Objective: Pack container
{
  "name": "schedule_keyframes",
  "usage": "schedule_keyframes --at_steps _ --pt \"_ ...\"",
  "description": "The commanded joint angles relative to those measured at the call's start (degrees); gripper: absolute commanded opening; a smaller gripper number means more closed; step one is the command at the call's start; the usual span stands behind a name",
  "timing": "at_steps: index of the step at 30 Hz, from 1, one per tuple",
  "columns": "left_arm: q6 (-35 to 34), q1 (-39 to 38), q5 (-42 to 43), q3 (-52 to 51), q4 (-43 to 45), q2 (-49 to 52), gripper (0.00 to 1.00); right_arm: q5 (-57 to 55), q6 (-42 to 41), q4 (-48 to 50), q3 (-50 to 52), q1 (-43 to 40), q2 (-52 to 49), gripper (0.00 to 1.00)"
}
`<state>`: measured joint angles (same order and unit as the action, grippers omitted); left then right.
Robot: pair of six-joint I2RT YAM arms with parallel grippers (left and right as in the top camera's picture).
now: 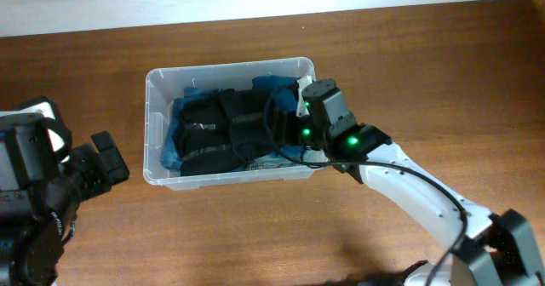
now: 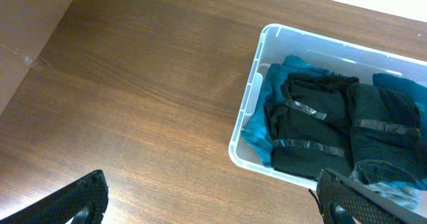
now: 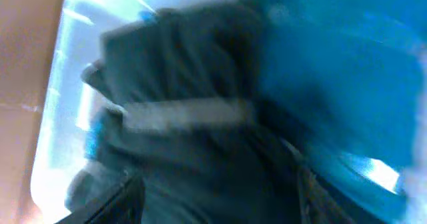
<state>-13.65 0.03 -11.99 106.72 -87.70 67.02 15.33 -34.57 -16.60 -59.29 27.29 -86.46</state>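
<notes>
The container [image 1: 150,124], a clear plastic bin with a rolled rim, sits on the brown wooden table [image 1: 255,226] a little left of centre and toward the far side, with its long side running left to right. We can read no writing on it. Inside, we see black fabric bundles [image 1: 213,133] packed side by side, each crossed by a grey band [image 2: 303,111]. Any print on those bands is too small for us to tell. Teal cloth [image 1: 274,83] lies under and around the bundles, showing at the far right corner and along the near left wall.

The right gripper [image 1: 281,128] reaches down into the right half of the bin from over its near right corner, above the bundles. In the right wrist view its fingers [image 3: 127,201] stand apart with black fabric between them. The blur is heavy, so we cannot tell whether they press on the cloth or merely straddle it. Three green lights [image 1: 351,140] glow on that wrist, and the white arm [image 1: 417,197] runs off to the near right.

The left gripper [image 1: 98,168] hangs over bare table just left of the bin's near left corner, apart from it, with its jaws spread wide and nothing in them.
</notes>
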Motion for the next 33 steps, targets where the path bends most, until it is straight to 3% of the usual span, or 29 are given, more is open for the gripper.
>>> schedule_keyframes --at_steps 1,5,9,10,14,21,26,33 --pt "0.46 0.24 0.20 0.26 -0.04 -0.02 1.00 -2.97 10.78 -4.94 -3.91 -1.11 5.90 0.66" --pt "0.46 0.24 0.20 0.26 -0.04 -0.02 1.00 -3.69 18.32 -11.76 -7.21 -1.11 10.62 0.66" --pt "0.46 0.24 0.22 0.26 -0.04 -0.02 1.00 -7.02 18.73 -14.60 -8.68 -1.11 15.67 0.67" --pt "0.46 0.24 0.20 0.26 -0.04 -0.02 1.00 -7.63 18.91 -15.02 -8.79 -1.11 17.33 0.98" --pt "0.46 0.24 0.20 0.26 -0.04 -0.02 1.00 -10.40 19.34 -19.65 -8.79 -1.11 22.56 0.98" --pt "0.46 0.24 0.20 0.26 -0.04 -0.02 1.00 -29.16 21.16 -26.82 -8.79 -1.11 32.50 0.98" --pt "0.46 0.24 0.20 0.26 -0.04 -0.02 1.00 -36.37 30.01 -30.40 -8.79 -1.11 41.59 0.98" --pt "0.46 0.24 0.20 0.26 -0.04 -0.02 1.00 -45.92 30.51 -40.06 -8.24 -1.11 53.20 0.98"
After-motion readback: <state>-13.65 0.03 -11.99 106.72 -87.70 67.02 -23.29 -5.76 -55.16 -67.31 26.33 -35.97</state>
